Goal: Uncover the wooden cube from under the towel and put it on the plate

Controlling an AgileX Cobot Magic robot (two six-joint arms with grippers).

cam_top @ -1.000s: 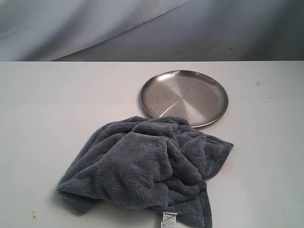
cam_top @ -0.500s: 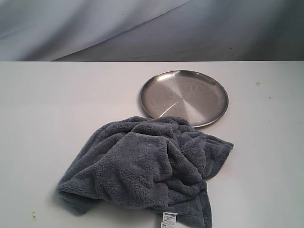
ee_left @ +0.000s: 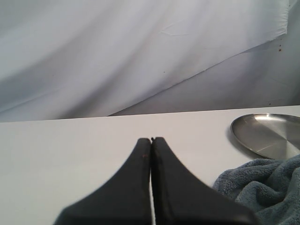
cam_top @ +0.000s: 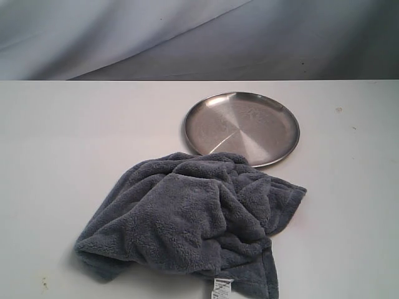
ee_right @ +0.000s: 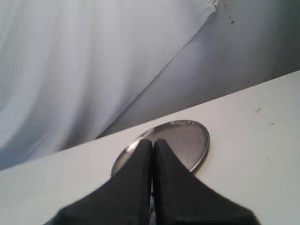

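A crumpled blue-grey towel lies heaped on the white table, its white label at the near edge. Its far edge touches the round steel plate, which holds nothing. The wooden cube is hidden from every view. Neither gripper shows in the exterior view. In the left wrist view my left gripper is shut with nothing in it, and the towel and the plate lie off to one side. My right gripper is shut on nothing, with the plate beyond its tips.
The white table stretches wide on both sides of the towel. A draped grey-white backdrop hangs behind the far table edge. Small dark specks mark the table at the right.
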